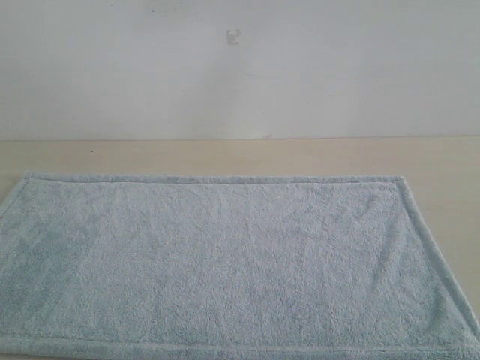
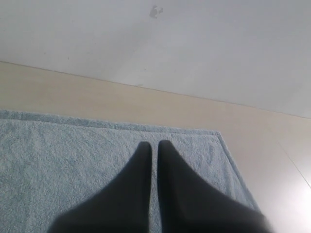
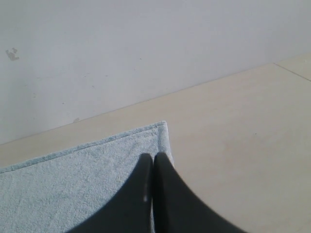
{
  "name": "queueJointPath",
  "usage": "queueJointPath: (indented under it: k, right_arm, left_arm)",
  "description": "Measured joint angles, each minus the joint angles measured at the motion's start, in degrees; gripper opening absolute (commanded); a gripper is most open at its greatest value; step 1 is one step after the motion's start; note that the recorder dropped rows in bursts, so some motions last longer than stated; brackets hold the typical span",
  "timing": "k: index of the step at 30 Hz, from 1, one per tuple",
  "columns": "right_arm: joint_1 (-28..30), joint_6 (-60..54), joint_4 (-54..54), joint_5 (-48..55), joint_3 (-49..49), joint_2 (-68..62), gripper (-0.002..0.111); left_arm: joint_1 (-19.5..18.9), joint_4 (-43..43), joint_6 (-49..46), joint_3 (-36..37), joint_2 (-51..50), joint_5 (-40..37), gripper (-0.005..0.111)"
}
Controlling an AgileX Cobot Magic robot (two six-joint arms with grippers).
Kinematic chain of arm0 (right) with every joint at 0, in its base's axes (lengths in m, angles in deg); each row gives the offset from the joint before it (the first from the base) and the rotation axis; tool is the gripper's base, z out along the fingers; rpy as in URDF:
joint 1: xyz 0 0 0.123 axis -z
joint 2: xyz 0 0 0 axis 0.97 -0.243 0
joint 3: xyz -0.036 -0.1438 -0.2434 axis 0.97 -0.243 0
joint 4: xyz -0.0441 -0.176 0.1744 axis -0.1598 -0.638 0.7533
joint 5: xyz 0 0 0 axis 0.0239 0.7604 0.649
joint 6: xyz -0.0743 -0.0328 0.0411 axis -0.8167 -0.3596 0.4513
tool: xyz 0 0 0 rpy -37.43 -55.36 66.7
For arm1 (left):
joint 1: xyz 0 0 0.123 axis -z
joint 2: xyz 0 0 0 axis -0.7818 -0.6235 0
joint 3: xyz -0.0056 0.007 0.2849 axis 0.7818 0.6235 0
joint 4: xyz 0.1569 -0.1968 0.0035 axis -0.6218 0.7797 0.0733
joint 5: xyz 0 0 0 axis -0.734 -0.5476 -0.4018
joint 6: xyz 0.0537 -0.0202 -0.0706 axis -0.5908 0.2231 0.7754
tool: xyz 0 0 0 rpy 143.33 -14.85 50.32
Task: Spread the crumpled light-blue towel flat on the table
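Observation:
The light-blue towel (image 1: 225, 262) lies flat and smooth on the beige table (image 1: 225, 157), its hemmed edges straight in the exterior view. Neither gripper shows in that view. In the left wrist view my left gripper (image 2: 154, 144) hangs above the towel (image 2: 58, 165), its two dark fingers nearly together with nothing between them. In the right wrist view my right gripper (image 3: 154, 156) is shut and empty over the towel (image 3: 73, 189), close to its far corner (image 3: 163, 127).
A plain white wall (image 1: 240, 67) with a small mark (image 1: 233, 36) rises behind the table. Bare tabletop (image 3: 243, 136) stretches beyond the towel's far edge and to its right side.

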Motion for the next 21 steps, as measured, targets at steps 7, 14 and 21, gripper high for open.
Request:
queueJointPath:
  k: [7,14,21]
  right_arm:
    - [0.00,0.00,0.00,0.00,0.00,0.00,0.000]
    - [0.00,0.00,0.00,0.00,0.00,0.00,0.000]
    - [0.00,0.00,0.00,0.11,0.00,0.00,0.000]
  left_arm:
    - [0.00,0.00,0.00,6.41,8.98,4.27,0.004]
    - [2.70,-12.32,0.00,18.25,24.17,5.37,0.004]
    - [7.54,-32.19,-1.04,23.38,32.23,5.28,0.004]
